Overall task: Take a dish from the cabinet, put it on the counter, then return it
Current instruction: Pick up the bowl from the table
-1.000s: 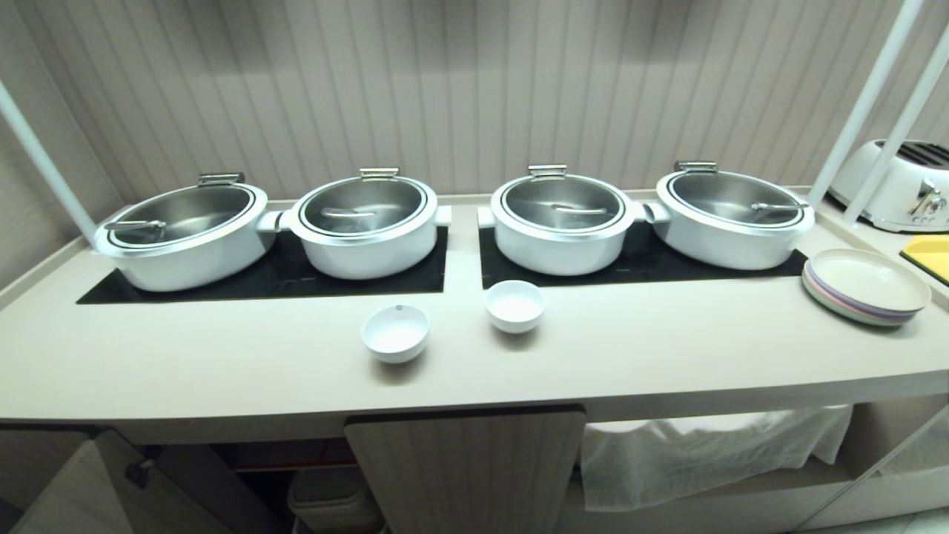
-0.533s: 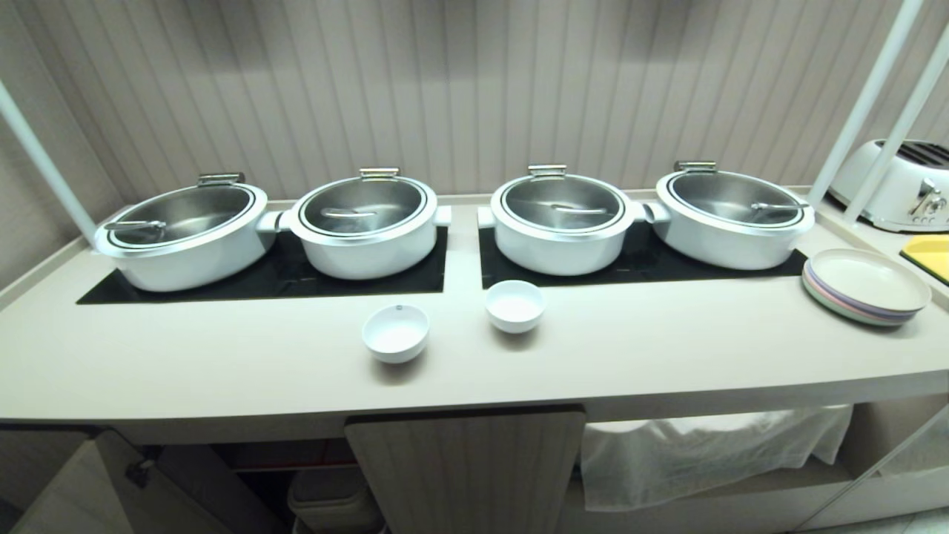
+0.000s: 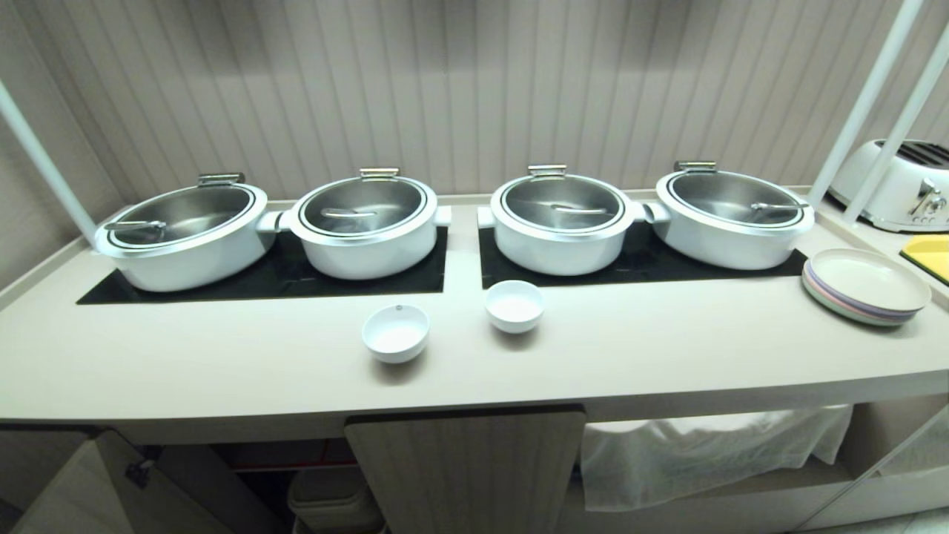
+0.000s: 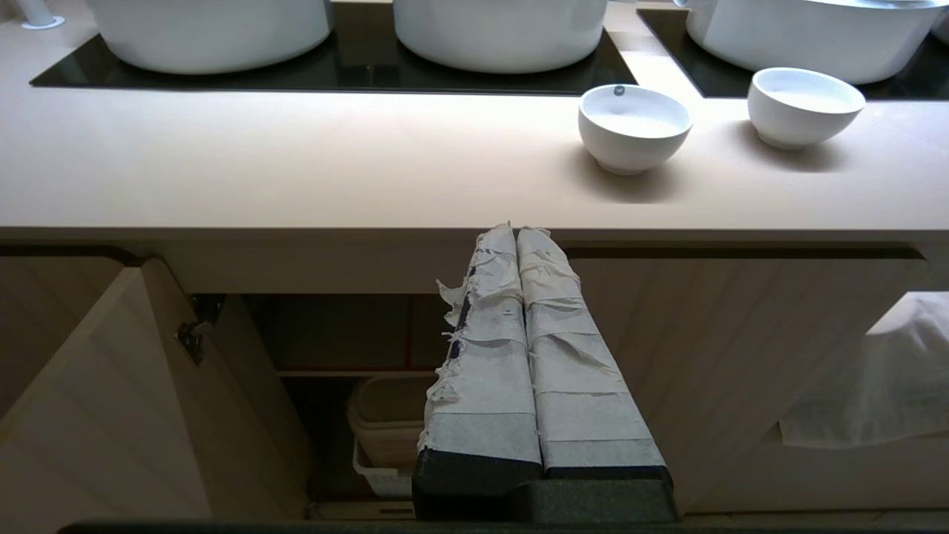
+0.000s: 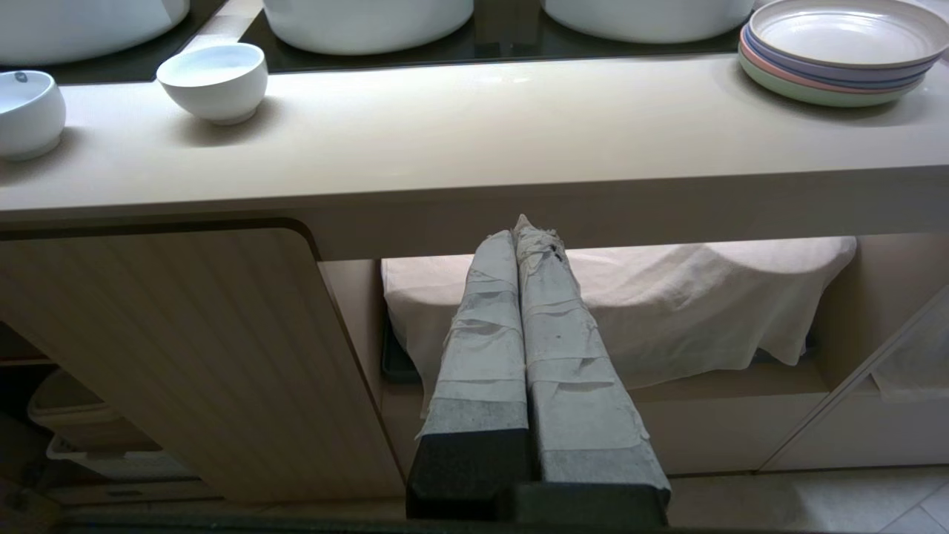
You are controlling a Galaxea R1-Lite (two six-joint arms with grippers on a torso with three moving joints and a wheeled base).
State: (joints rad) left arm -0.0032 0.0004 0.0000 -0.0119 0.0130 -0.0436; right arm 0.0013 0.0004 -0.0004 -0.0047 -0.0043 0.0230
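The table (image 3: 222, 371), the cream worktop, carries all items and serves as the reference landmark. The cabinet (image 3: 467, 467) sits directly beneath the table; its left door stands open, its middle door is shut. Four lidded pots (image 3: 363, 222) stand along the rear of the table, and stacked plates (image 3: 864, 285) rest at the table's right end. The dish (image 3: 395, 332), marked by a small dark dot, stands upright near the table's front edge, with a plain bowl (image 3: 514, 305) just beside it on its right. The left gripper (image 4: 517, 231) and right gripper (image 5: 519, 226) hang below the table's front edge, jaws pressed together, holding nothing. Judged status: removal and placement appear complete; returning the dish to the cabinet remains.
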